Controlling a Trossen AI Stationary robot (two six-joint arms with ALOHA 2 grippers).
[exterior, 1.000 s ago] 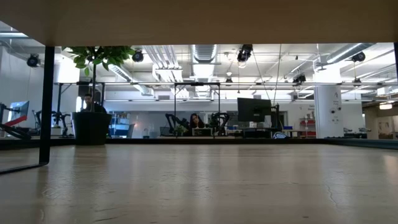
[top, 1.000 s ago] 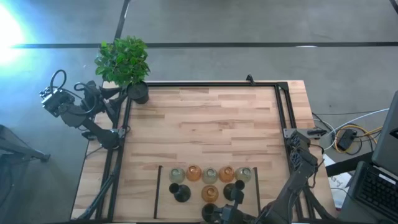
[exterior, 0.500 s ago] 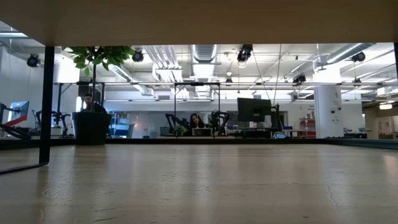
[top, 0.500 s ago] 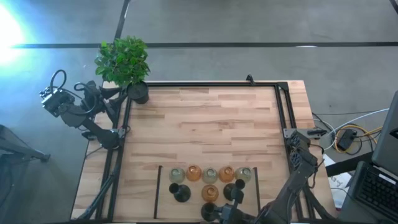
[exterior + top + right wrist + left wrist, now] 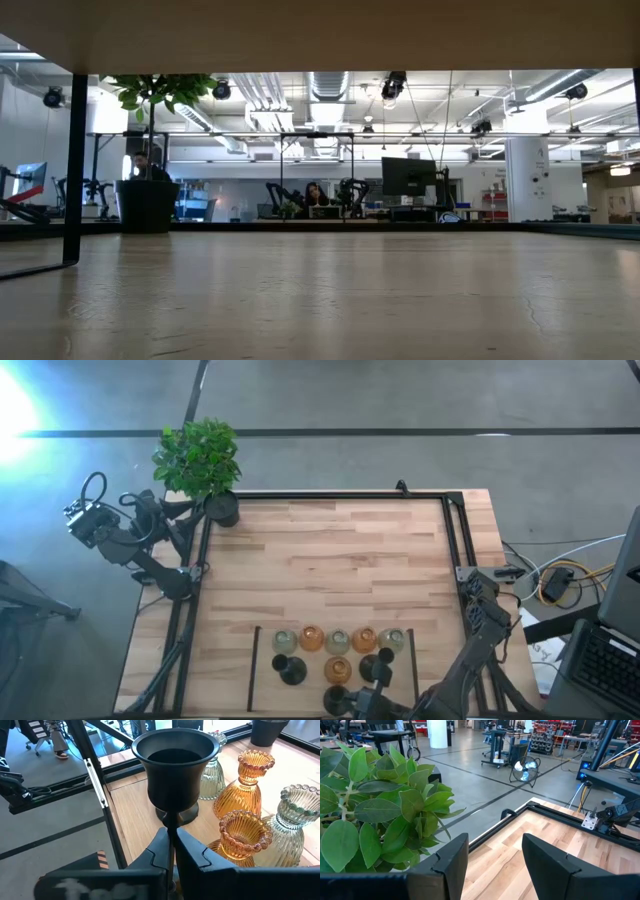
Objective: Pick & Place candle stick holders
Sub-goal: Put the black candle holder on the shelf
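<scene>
R gripper [image 5: 171, 851] is clamped tight on the thin stem of a black candle holder [image 5: 176, 767], low under the cup, prob so the top-heavy cup stays upright. It sits at the near edge of the raised wooden shelf where the rest cluster: amber glass holders [image 5: 246, 782], greenish-clear holders [image 5: 292, 822], all upright and close together, so the grip comes in from the outside of the group. L gripper [image 5: 492, 852] is parked off the tabletop beside the potted plant [image 5: 375, 805], jaws part open, holding nothing.
</scene>
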